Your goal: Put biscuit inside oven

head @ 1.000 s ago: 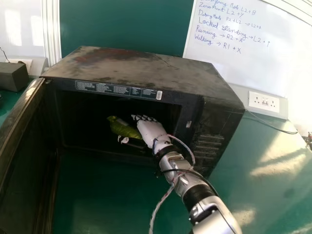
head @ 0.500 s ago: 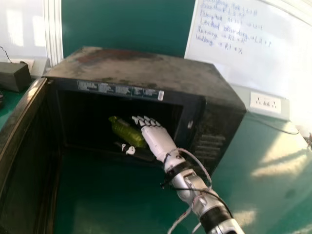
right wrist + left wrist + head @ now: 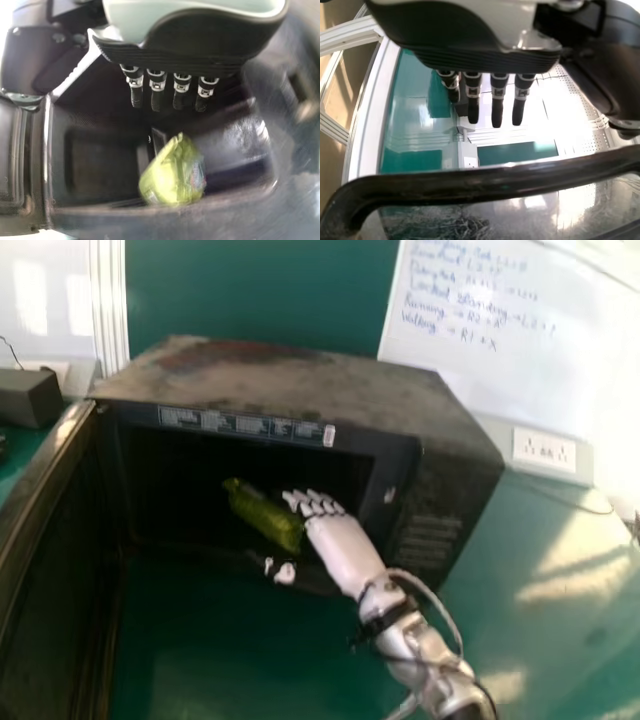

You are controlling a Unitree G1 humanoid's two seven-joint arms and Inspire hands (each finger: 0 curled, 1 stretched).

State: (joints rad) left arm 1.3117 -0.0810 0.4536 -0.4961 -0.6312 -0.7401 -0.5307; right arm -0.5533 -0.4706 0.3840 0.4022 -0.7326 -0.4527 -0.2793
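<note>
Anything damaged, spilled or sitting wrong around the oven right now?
The oven looks worn: its top has a reddish-brown patch, perhaps rust or staining, and pale smudges. The green biscuit packet lies slantwise inside, but that seems harmless. I see no spill.

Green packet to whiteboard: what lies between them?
The oven's top and front frame, in the head view, lie between the green packet and the whiteboard.

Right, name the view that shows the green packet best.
The right wrist view: the green packet appears large and close there, with nothing in front of it. The head view shows it smaller but places it better, lying at a slant in the open oven, beside the right robot hand.
</note>
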